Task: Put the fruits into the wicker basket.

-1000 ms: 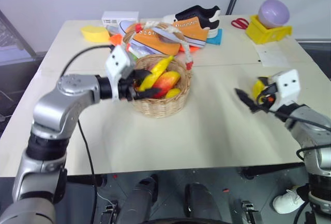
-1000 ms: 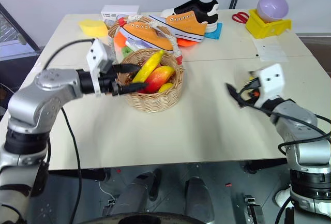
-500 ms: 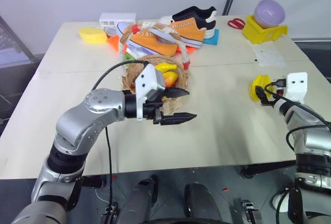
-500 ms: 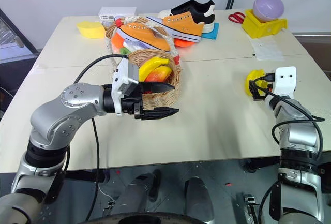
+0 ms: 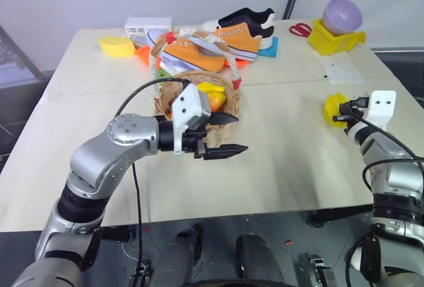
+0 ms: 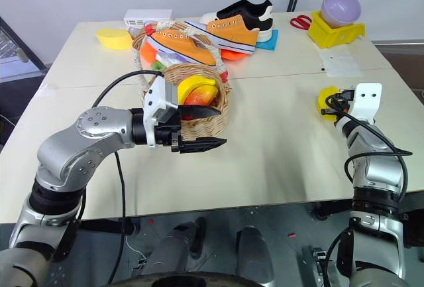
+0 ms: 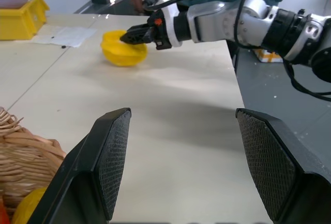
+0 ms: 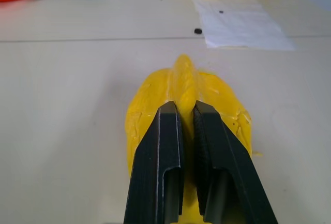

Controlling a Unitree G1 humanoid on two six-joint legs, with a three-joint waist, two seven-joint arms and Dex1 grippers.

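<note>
Yellow ridged fruit point(image 8: 187, 114) pinched on its ridge by right gripper point(image 8: 187, 111) | wicker basket point(image 6: 211, 122) lies toward 9 o'clock, well apart | left gripper point(image 5: 233, 133) spread, empty, beside basket.

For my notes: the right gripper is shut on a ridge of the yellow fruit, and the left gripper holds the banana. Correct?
Partly. The left gripper is open and holds nothing, as the left wrist view shows. The right gripper is indeed shut on a ridge of the yellow fruit.
</note>
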